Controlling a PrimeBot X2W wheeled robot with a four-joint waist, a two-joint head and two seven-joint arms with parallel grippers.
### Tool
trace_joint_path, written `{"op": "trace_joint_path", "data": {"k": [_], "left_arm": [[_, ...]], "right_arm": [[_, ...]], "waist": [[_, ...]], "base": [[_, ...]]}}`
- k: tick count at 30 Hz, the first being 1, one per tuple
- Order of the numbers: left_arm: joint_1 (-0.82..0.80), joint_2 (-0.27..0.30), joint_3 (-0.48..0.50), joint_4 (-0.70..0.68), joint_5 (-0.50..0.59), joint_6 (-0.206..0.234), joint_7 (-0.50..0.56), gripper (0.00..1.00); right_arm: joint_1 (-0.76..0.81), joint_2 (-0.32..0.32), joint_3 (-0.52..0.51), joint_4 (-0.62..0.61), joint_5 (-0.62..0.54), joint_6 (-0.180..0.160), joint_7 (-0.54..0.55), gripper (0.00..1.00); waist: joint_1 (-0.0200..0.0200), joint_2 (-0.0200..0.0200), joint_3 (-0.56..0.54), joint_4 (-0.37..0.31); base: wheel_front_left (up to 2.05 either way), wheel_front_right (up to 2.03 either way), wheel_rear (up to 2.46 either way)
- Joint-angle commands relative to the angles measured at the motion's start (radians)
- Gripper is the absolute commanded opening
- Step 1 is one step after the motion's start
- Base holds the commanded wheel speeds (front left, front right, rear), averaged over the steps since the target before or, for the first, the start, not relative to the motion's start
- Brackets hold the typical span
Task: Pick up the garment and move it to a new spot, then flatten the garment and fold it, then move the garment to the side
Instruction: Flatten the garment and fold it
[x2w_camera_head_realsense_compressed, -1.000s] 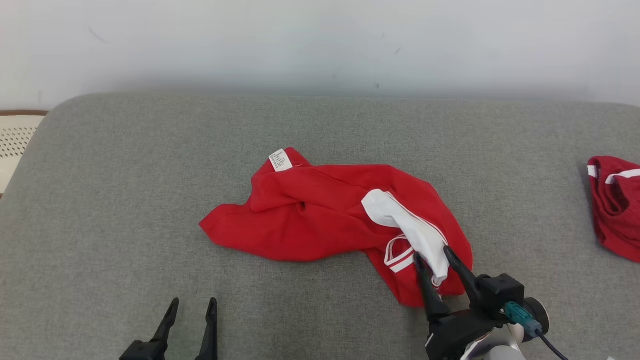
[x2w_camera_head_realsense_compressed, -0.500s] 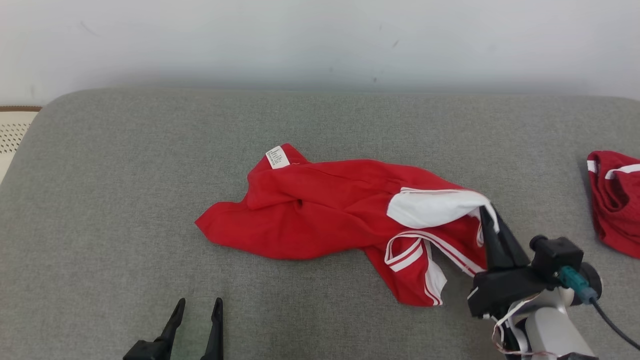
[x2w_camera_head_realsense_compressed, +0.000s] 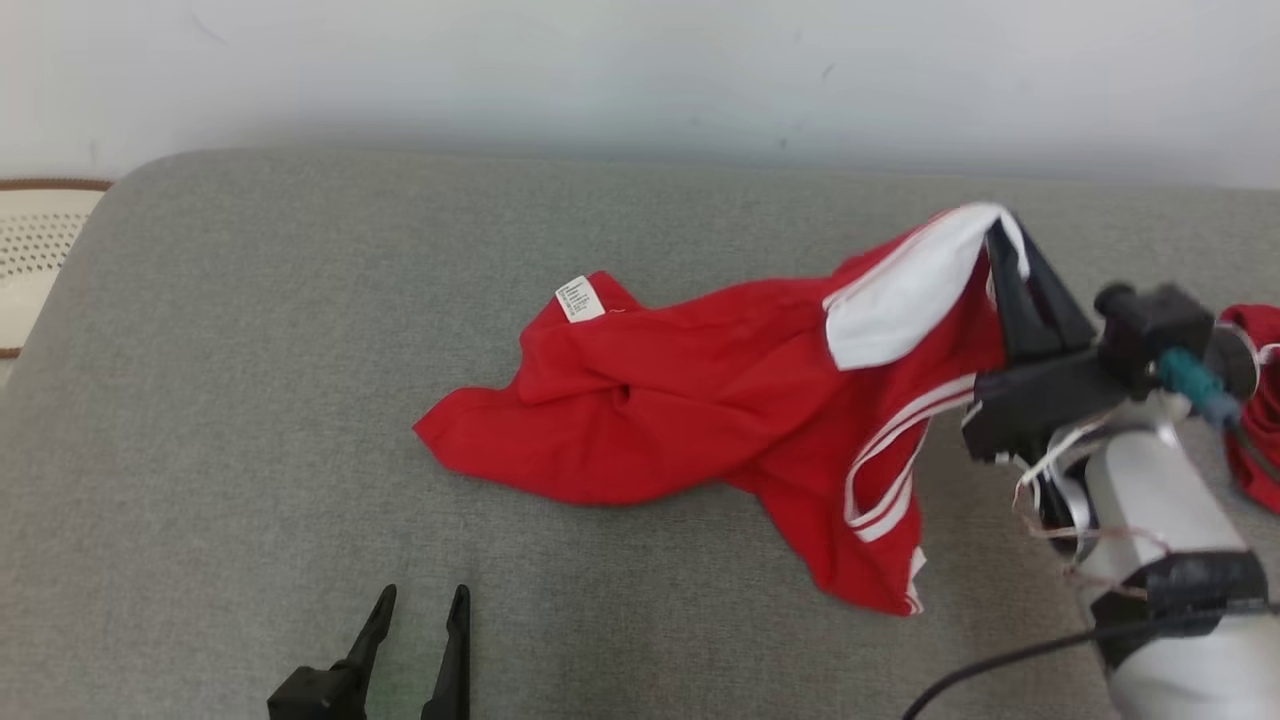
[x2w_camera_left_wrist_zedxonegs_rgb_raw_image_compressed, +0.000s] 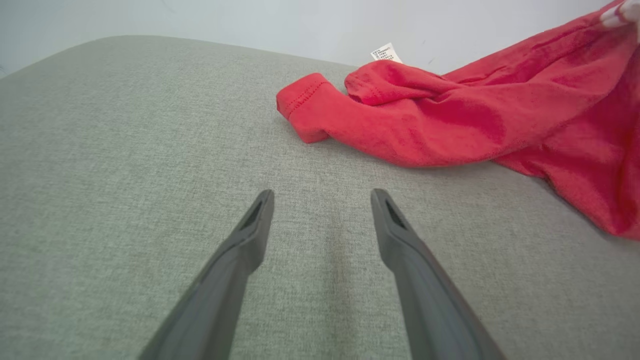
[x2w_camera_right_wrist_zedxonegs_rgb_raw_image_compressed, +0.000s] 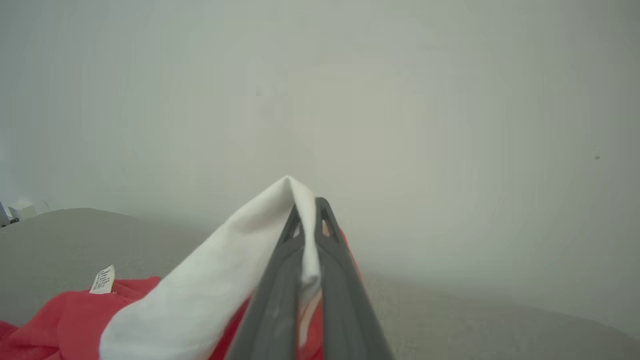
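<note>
Grey upholstered surface (x2w_camera_head_realsense_compressed: 250, 400) spans the head view. Red garment (x2w_camera_head_realsense_compressed: 700, 400) lies crumpled mid-surface, with its right end raised clear of the fabric. Right gripper (x2w_camera_head_realsense_compressed: 997, 232) is clamped on the garment's white panel (x2w_camera_head_realsense_compressed: 900, 300), cloth pinched between its fingers. Left gripper (x2w_camera_head_realsense_compressed: 424, 597) is spread and holds nothing, low over the near surface, apart from the garment. Second red item (x2w_camera_head_realsense_compressed: 1262, 400) at far right is partly hidden, possibly another garment. White label (x2w_camera_head_realsense_compressed: 578, 298) sits at the garment's far edge.
</note>
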Motion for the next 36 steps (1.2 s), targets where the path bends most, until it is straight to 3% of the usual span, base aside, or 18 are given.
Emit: {"op": "trace_joint_path", "data": {"k": [1,14,20,28,36], "left_arm": [[-0.015,0.0,-0.007,0.005,-0.008,0.004,-0.003,1.0],[-0.058,0.0,-0.069,0.006,-0.042,0.013,-0.003,1.0],[-0.064,0.0,-0.074,0.001,-0.046,0.023,-0.003,1.0],[-0.04,0.0,-0.062,-0.001,-0.044,0.026,-0.003,1.0],[-0.055,0.0,-0.046,0.008,-0.015,0.005,-0.003,1.0]], "right_arm": [[-0.041,-0.014,0.018,0.016,0.001,0.0,-0.001,0.0],[-0.417,-0.12,0.148,0.189,0.004,0.0,-0.001,0.0],[-0.505,-0.137,0.189,0.138,0.001,0.0,-0.001,0.0],[-0.28,-0.209,0.34,-0.059,0.088,0.0,-0.001,0.0],[0.045,-0.261,0.376,-0.104,0.215,0.0,-0.001,0.0]], "waist": [[-0.0001,-0.0001,0.017,0.018],[-0.0001,-0.0001,0.092,0.131],[-0.0001,-0.0001,0.109,0.151],[-0.0001,-0.0001,0.093,0.105],[-0.0001,-0.0001,0.079,0.022]], "base": [[0.0,0.0,0.0],[0.0,0.0,0.0],[0.0,0.0,0.0],[0.0,0.0,0.0],[0.0,0.0,0.0]]}}
